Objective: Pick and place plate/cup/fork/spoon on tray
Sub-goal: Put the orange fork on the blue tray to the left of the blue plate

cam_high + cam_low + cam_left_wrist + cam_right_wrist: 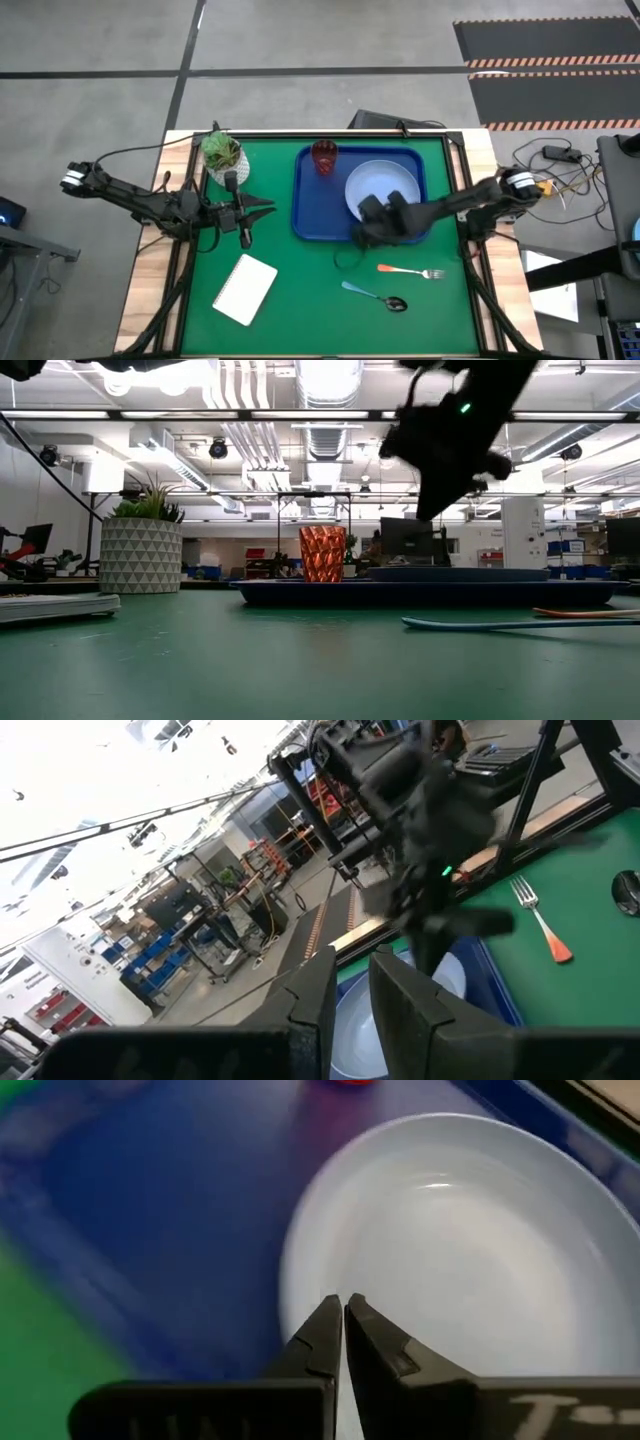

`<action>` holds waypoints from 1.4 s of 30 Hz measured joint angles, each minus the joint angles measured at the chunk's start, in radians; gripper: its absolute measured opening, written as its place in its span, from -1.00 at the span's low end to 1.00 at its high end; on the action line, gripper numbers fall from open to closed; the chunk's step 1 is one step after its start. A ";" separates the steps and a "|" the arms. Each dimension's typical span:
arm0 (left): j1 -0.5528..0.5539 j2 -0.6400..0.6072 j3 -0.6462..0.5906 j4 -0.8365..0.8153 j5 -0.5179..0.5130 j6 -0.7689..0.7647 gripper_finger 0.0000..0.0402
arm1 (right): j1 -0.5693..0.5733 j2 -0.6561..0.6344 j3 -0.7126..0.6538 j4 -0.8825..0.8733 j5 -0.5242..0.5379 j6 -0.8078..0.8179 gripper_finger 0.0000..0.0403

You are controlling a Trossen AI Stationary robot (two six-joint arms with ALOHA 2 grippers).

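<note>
The dark-blue tray (pixel 310 205) lies on the green mat. The light-blue plate (pixel 385 185) rests in it at the right, and the dark-red cup (pixel 324 157) stands upright in its far left corner. The fork (pixel 410 271) and the spoon (pixel 372 295) lie on the mat, nearer than the tray. My right gripper (pixel 342 1305) is shut and empty. It hovers above the plate's near rim (pixel 300 1270), well above the tray in the low view (pixel 450 440). My left gripper (pixel 350 975) waits over the mat, left of the tray, with a narrow gap between its fingers.
A white pot with a green plant (pixel 222 155) stands at the mat's far left. A white notepad (pixel 245 289) lies at its near left. Open mat (pixel 300 290) lies between the notepad and the spoon. Wooden table edges (pixel 150 270) frame the mat.
</note>
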 joint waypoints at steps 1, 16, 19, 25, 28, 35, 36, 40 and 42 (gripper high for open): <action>0.000 0.003 0.000 0.000 0.000 0.000 -0.77 | 0.032 -0.012 -0.009 0.011 0.012 0.017 -0.96; 0.000 0.028 0.000 0.007 -0.014 0.000 -0.77 | 0.360 -0.051 -0.111 0.052 0.056 0.430 -0.96; 0.000 0.026 0.000 0.007 -0.017 0.001 -0.77 | 0.382 -0.051 -0.115 0.049 0.049 0.481 -0.96; 0.000 0.027 0.000 0.007 -0.018 0.001 -0.77 | 0.386 -0.052 -0.115 0.037 -0.122 0.581 -0.96; 0.000 0.027 0.000 0.007 -0.018 0.001 -0.77 | 0.386 -0.052 -0.115 0.029 -0.329 0.619 -0.96; 0.000 0.027 0.000 0.007 -0.018 0.001 -0.77 | 0.386 -0.052 -0.116 -0.131 -0.634 0.696 -0.96; 0.000 0.027 0.000 0.007 -0.018 0.001 -0.77 | 0.386 -0.052 -0.116 -0.147 -0.643 0.695 -0.96; 0.000 0.027 0.000 0.006 -0.018 0.001 -0.77 | 0.386 -0.053 -0.116 -0.162 -0.639 0.632 -0.96; 0.000 0.027 0.000 0.006 -0.018 0.001 -0.77 | 0.386 -0.053 -0.116 -0.161 -0.631 0.587 -0.95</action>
